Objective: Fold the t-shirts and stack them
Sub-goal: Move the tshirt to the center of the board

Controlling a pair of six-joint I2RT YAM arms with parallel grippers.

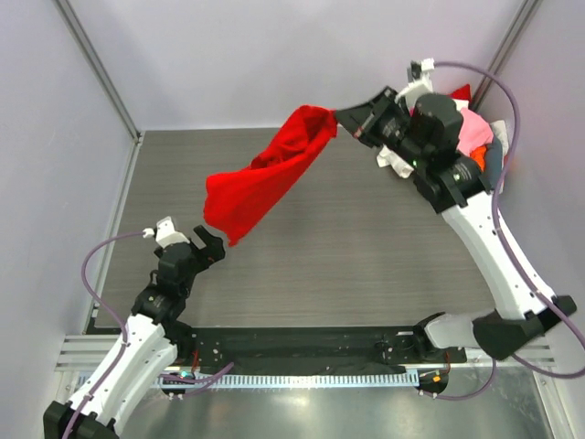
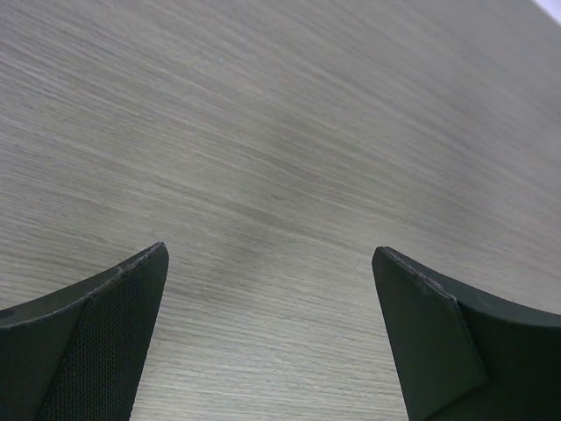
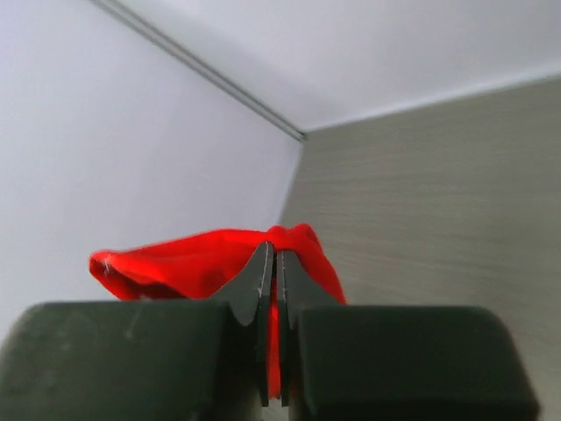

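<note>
Nothing is folded yet: the right gripper (image 1: 337, 120), clamped tight, is dangling the red t-shirt (image 1: 265, 183) just left of the pile of t-shirts (image 1: 475, 133), while the left gripper (image 1: 212, 245) is hovering wide open, empty.

Bright red t-shirt (image 1: 265, 183), bunched and crumpled, lifted clear of the counter (image 1: 366, 247). Pinched at its upper right end in the closed right pincer (image 1: 340, 121), trailing diagonally down to the left. Heaped at the far right: pink t-shirt (image 1: 475, 135), white t-shirt (image 1: 395, 166).
</note>
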